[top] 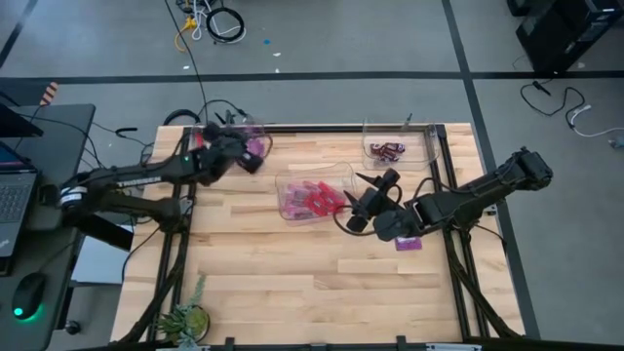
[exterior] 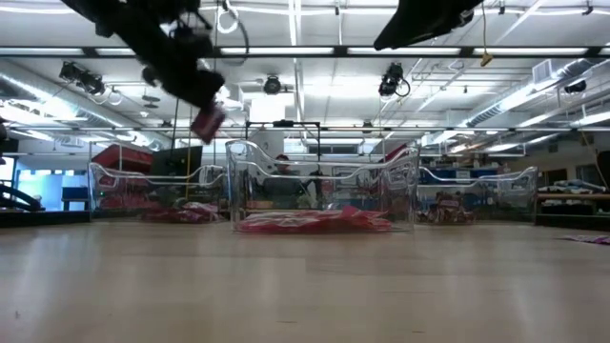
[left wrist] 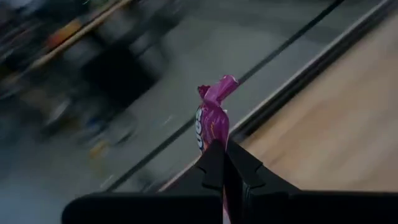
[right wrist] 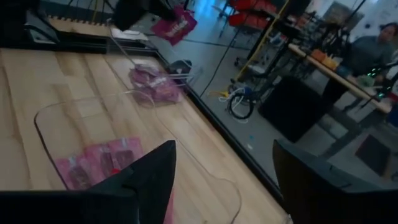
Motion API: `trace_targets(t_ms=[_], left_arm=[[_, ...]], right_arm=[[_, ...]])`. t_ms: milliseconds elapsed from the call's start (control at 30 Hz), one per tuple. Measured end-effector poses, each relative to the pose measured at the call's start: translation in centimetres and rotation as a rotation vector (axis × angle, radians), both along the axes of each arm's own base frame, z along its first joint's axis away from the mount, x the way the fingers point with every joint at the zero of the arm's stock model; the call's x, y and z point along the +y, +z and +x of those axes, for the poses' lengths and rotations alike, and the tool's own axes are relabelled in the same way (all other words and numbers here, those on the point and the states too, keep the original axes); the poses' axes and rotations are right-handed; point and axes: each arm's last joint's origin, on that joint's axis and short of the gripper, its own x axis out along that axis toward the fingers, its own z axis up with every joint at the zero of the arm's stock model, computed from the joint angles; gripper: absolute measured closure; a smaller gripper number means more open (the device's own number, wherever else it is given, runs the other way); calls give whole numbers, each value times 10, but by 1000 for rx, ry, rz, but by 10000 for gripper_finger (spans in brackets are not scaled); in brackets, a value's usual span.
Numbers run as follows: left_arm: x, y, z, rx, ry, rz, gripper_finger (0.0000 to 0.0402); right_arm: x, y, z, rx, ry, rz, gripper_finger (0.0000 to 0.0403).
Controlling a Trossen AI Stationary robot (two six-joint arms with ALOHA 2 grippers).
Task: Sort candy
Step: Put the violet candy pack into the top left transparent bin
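Bright, even light falls from ceiling strip lamps [exterior: 305, 50], leaving soft shadows on the worktop [top: 292, 263]. The left wrist view's background smears with motion blur; the right wrist view is slightly soft.

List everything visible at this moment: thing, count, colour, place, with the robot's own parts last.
Purple candy: one, magenta, pinched in the left hand, above the far left bin.
Far left bin: one, clear, far left corner of the table, purple candy inside.
Middle bin: one, clear, table centre, red and pink candy inside.
Far right bin: one, clear, far right corner, dark maroon candy inside.
Loose packet: one, purple, on the wood near the right edge.
Table: one, light wood.
Plant: one, green, near left corner.
Laptop: one, dark, desk left of the table.
Mouse: one, dark, same desk.
Person: one, seated in the room behind.
Left hand: shut on the purple candy.
Right hand: open, empty, over the middle bin's right end.
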Motion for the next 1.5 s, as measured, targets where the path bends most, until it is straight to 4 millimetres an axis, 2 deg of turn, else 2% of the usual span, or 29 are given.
trace_targets(t_ms=[200, 400, 533, 867, 967, 1067, 1167, 1333, 1400, 1500], left_arm=[[37, -23, -25, 183, 242, -106, 401], [56, -49, -36, 333, 328, -250, 401], [60, -56, -34, 372, 332, -263, 385], [56, -55, -30, 394, 295, -253, 271], [53, -55, -28, 413, 271, -247, 256], [43, -50, -21, 399, 203, -212, 270], [27, -38, -11, 306, 95, -174, 309], [-1, -17, 5, 48, -272, -241, 385], [-11, -9, 10, -24, -397, -250, 396], [-23, 0, 14, -91, -535, -239, 390]], right_arm=[[-7, 0, 3, 2, 1, 24, 157], [-10, -1, 4, 12, 11, 33, 158], [-10, -1, 4, 13, 12, 33, 158], [-9, -2, 5, 28, 73, 81, 143], [-7, -3, 5, 46, 107, 100, 138], [0, -5, 1, 87, 193, 153, 138], [9, -8, -7, 131, 276, 281, 145], [15, -26, -27, 281, 210, 519, 159], [18, -33, -37, 356, 170, 595, 161], [24, -46, -49, 453, 156, 682, 160]])
